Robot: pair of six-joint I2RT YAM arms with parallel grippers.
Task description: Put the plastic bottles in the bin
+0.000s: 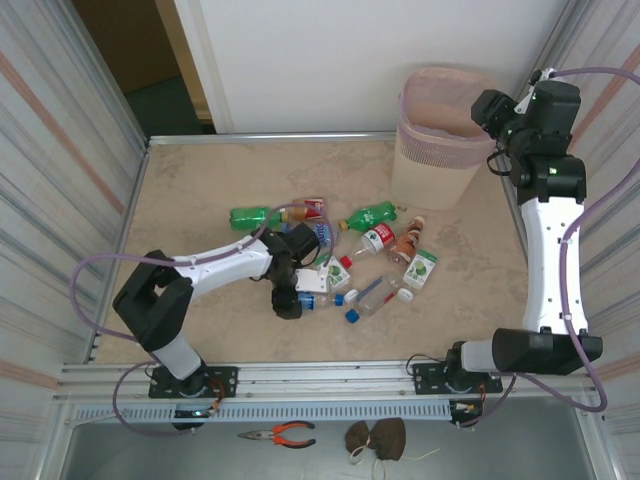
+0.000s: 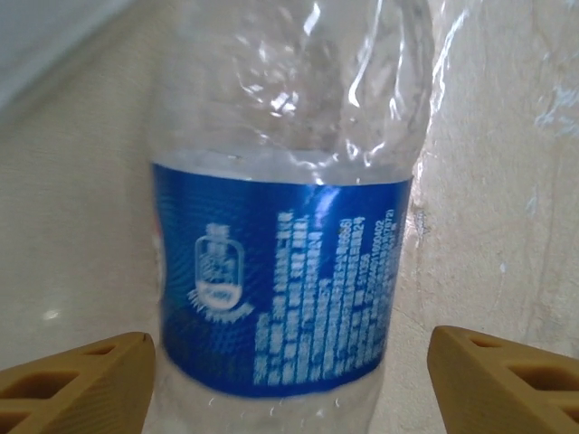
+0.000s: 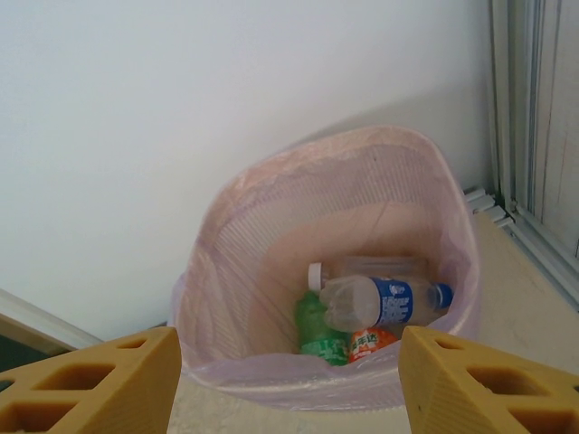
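Note:
Several plastic bottles lie in a loose pile mid-table: a green one, another green one, a red-labelled clear one and a clear one with a blue cap. My left gripper is down at the pile's left side. In the left wrist view it stands open around a clear bottle with a blue label, with a gap at the right finger. My right gripper hangs open and empty over the pink bin. Inside the bin lie a clear blue-labelled bottle, a green bottle and an orange-labelled one.
The bin stands at the table's back right, close to the corrugated side wall. Orange-handled pliers and a brown object lie below the front rail. Bare tabletop stretches left of and behind the pile.

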